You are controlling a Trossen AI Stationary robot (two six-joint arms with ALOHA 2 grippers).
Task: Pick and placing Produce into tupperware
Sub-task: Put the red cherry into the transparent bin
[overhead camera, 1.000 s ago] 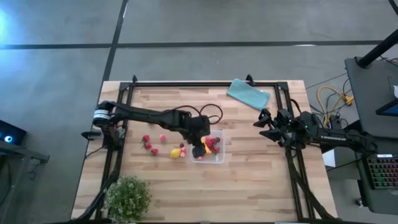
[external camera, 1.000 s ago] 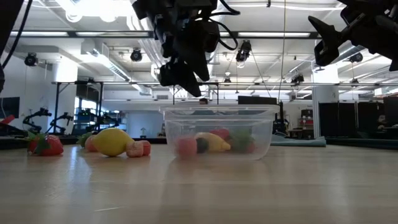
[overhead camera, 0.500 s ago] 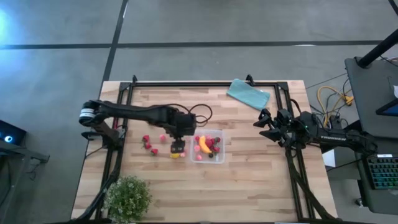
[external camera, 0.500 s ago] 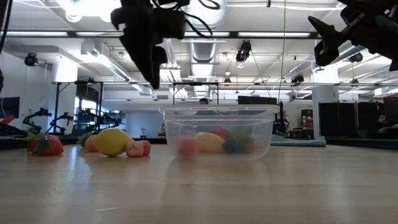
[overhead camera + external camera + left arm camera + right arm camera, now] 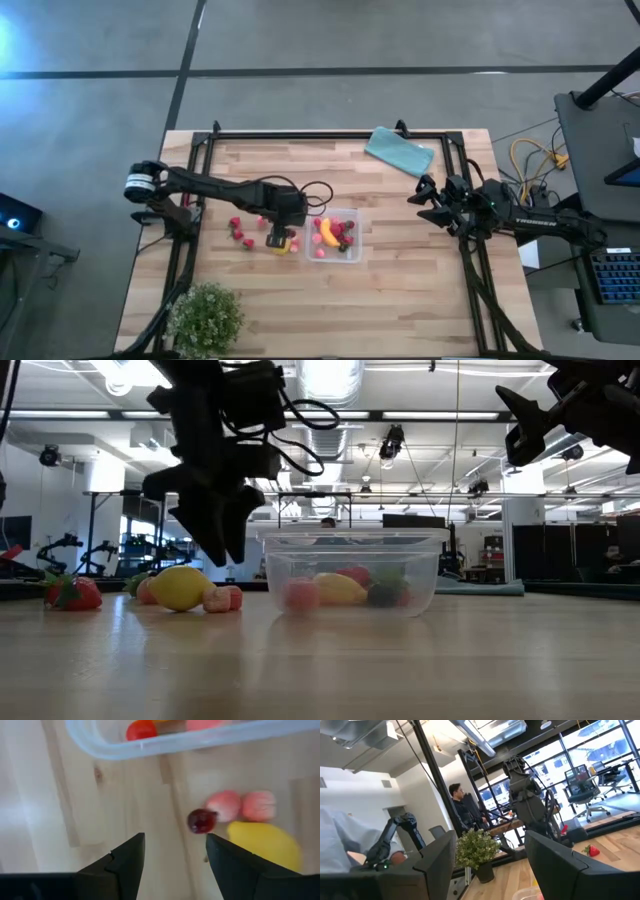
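— Pale wood planks make up the bench (image 5: pixel 400 290), and it sits on a grey floor crossed by dark lines. How are the arms posed?

— From the high view, the left arm reaches from the left edge of the frame toward the centre, its elbow low and its wrist bent downward. The left claw (image 5: pixel 279 237) hangs just left of the tupperware (image 5: pixel 352 252), right over the lemon (image 5: pixel 282 246). In the low view it points down at the bench, upper left of the box.

— Is it gripping anything?

— No. Its wrist view shows the two dark fingers (image 5: pixel 122 865) spread apart with bare wood between them, nothing held.

— And the other arm?

— The right arm waits at the right edge of the bench, raised, its right claw (image 5: pixel 428 203) spread wide and empty.

— What does the produce look like?

— Inside the clear box, centre of the high frame, lie a yellow banana (image 5: pixel 326 233) and several red and pink pieces. In the low view the box shows a pink piece, the banana and something dark and green through its wall.

— Outside the box?

— Left of it on the bench: the lemon, two pink pieces (image 5: pixel 225 805) touching it, a small dark fruit (image 5: pixel 201 821) beside those, and a few red strawberries (image 5: pixel 238 232) farther left.

— Anything else on the bench?

— A teal cloth (image 5: pixel 399 152) at upper right, and a leafy plant (image 5: pixel 205 318) at lower left.
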